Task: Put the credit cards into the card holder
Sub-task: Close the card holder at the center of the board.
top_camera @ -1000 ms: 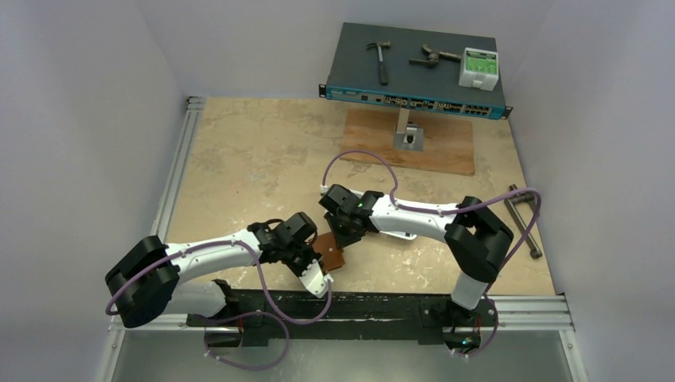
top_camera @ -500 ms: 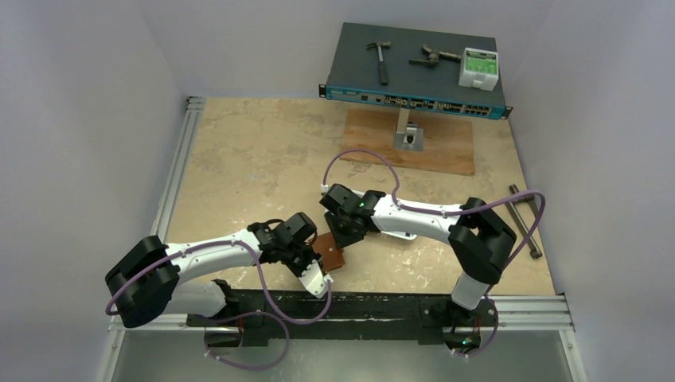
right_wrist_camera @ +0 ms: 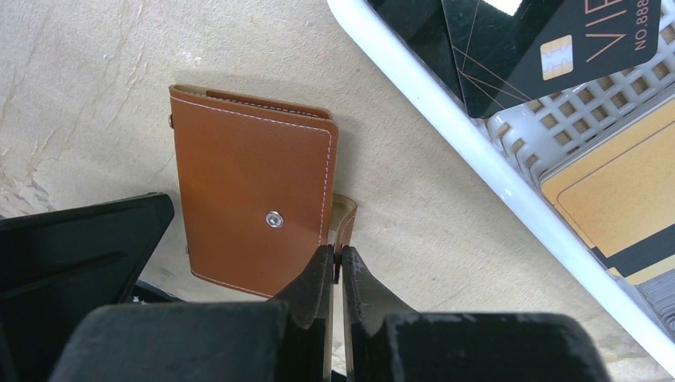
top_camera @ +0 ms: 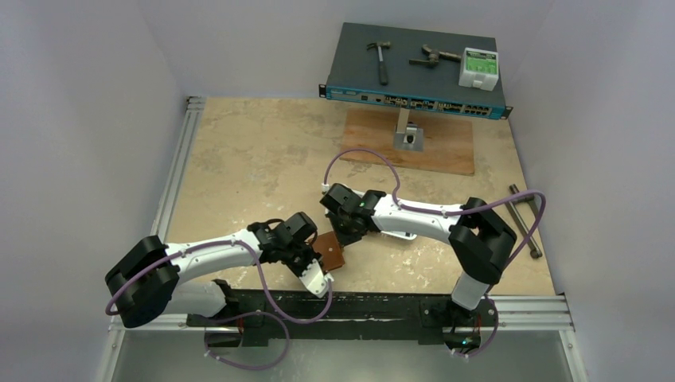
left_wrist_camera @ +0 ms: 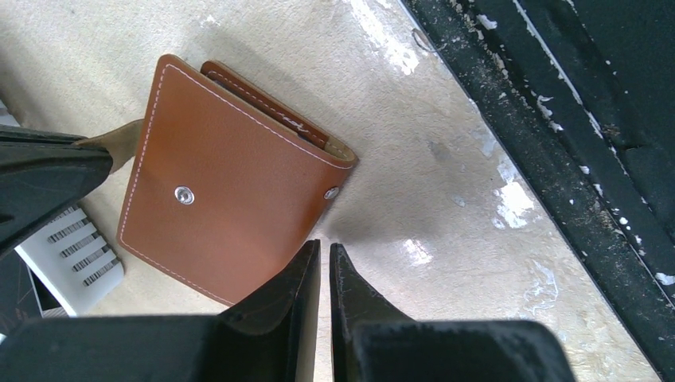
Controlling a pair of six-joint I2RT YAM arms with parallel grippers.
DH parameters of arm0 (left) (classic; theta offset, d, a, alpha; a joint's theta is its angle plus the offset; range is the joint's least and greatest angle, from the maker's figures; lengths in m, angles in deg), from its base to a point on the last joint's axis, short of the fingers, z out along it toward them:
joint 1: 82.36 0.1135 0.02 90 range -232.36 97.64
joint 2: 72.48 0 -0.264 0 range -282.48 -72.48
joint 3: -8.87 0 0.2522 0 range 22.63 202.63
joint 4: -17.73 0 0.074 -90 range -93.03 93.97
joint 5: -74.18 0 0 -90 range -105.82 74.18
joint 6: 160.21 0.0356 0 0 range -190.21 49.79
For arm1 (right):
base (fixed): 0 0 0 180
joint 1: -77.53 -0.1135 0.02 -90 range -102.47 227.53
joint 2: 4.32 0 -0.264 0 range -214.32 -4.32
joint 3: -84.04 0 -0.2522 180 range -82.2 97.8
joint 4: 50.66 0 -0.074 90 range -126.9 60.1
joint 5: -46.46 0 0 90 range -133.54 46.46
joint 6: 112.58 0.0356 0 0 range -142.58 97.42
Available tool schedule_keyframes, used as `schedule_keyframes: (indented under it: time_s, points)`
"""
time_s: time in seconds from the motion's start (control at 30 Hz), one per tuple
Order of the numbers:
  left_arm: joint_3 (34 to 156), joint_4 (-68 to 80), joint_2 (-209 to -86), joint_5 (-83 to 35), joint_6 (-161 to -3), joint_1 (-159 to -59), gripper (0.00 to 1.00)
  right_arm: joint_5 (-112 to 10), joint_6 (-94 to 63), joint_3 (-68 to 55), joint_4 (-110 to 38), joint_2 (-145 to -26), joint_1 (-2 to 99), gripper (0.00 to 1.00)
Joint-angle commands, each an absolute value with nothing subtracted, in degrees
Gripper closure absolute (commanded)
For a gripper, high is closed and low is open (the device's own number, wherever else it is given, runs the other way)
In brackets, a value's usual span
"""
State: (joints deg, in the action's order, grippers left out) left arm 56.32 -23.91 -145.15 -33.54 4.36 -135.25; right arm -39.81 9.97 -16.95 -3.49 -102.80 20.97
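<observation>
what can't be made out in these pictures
- card holder pockets: both wrist views, its closed cover hides them
- card holder, top view: partly covered by left arm and right arm
- credit cards in white tray: right wrist view, frame edge cuts them off, count unclear

On the surface (top_camera: 255, 159), the card holder (top_camera: 332, 255) lies between the left claw (left_wrist_camera: 325, 259) at 8 o'clock and the right claw (right_wrist_camera: 335, 267) at 1 o'clock.

The mottled beige tabletop (top_camera: 255, 167) carries a folded brown card holder (top_camera: 332, 253) flat near the middle of its near edge. A white slotted tray (right_wrist_camera: 446, 103) sits just beside it. A wooden board (top_camera: 454, 155) lies by the far edge and a metal tool (top_camera: 523, 221) along the right edge.
</observation>
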Motion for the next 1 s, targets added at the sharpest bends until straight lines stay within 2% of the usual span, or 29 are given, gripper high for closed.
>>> schedule_keyframes:
  time_s: [0.0,0.17,0.27,0.47,0.57,0.77,0.97]
  points:
    - [58.99,-23.20,-145.25,-35.34,4.16,-134.92,0.91,-38.92,10.14,-15.08,-3.56,-99.37,21.10,1.00]
    - [58.91,-22.14,-145.30,-34.35,5.39,-134.94,0.86,-40.63,7.58,-13.82,-3.39,-101.23,21.13,1.00]
    - [57.83,-20.23,-145.50,-33.85,6.42,-134.96,0.78,-41.57,7.17,-13.73,-4.06,-102.18,21.11,1.00]
    - [53.31,-12.89,-146.32,-32.01,10.43,-135.01,0.74,-46.31,7.84,-14.61,-7.33,-103.51,21.10,1.00]
    - [53.00,-12.64,-146.95,-31.76,11.20,-135.01,0.75,-47.78,7.21,-14.32,-8.04,-105.29,21.15,1.00]
    - [53.35,-14.43,-146.96,-33.31,12.36,-134.99,0.84,-49.77,6.67,-13.50,-9.48,-108.52,21.10,1.00]
    - [55.31,-18.22,-147.15,-35.62,12.05,-134.83,0.86,-48.45,6.25,-13.18,-9.60,-110.01,21.26,1.00]
